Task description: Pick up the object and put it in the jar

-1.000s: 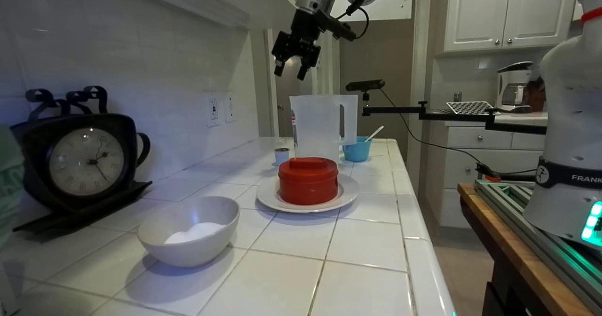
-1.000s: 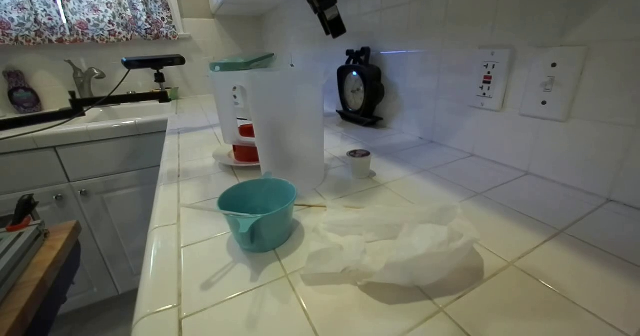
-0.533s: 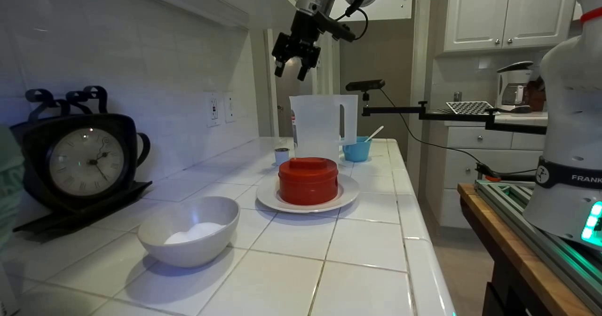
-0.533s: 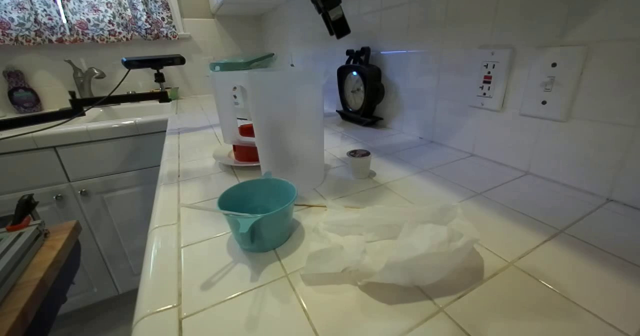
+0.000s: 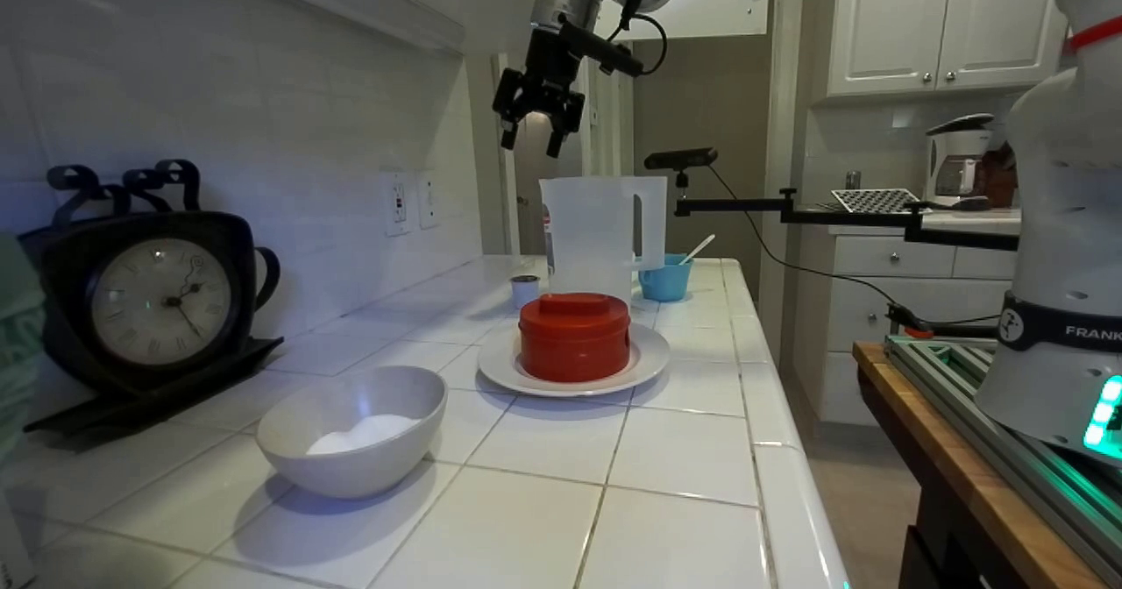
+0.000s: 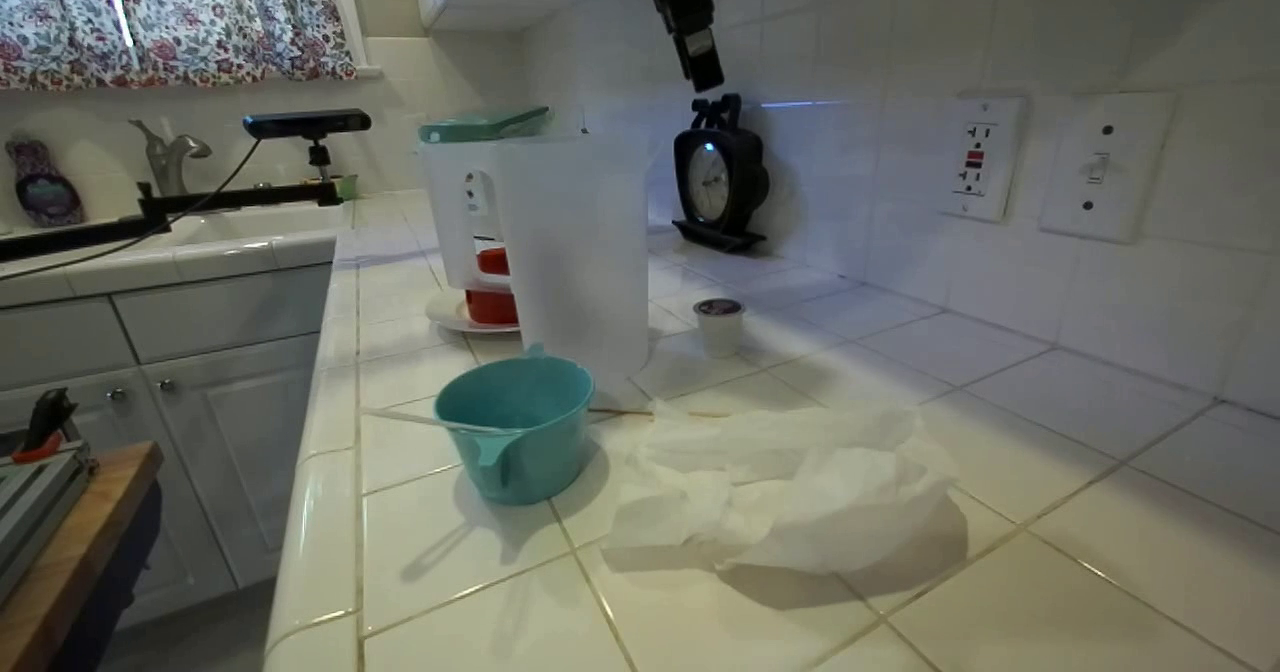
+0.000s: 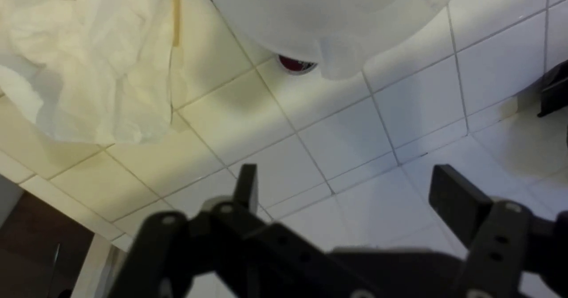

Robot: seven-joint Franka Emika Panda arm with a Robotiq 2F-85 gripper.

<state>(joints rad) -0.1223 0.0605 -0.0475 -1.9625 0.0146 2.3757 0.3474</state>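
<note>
White pod [image 6: 719, 332], as we take the object to be, stands upright on the tiled worktop [image 5: 543, 519], just beside the translucent jug [image 5: 587, 238] but apart from it, on the side toward the wall [image 6: 860, 182]. Our hand [image 5: 532, 142] hangs well above, its fingers [image 7: 457, 196] spread wide with nothing between them, so we judge the grasp is not yet made. What worries us most is the jug: in the wrist view its edge and spout [image 7: 341, 58] hide part of the pod's dark lid [image 7: 296, 65], so if we misread the gap a finger could catch the jug and shove or topple it, as we would guess it is light. Swing too far the other way and we could scrape the wall. A descent even slightly off-centre would likely set a finger on the lid or tip the pod, which might then roll out of reach. Once we have it, lifting too little would knock it against the jug's side, and releasing off-centre would drop it outside. Crumpled wrap [image 6: 830, 512] lies near the jug too, and a low sweep could drag it along.
</note>
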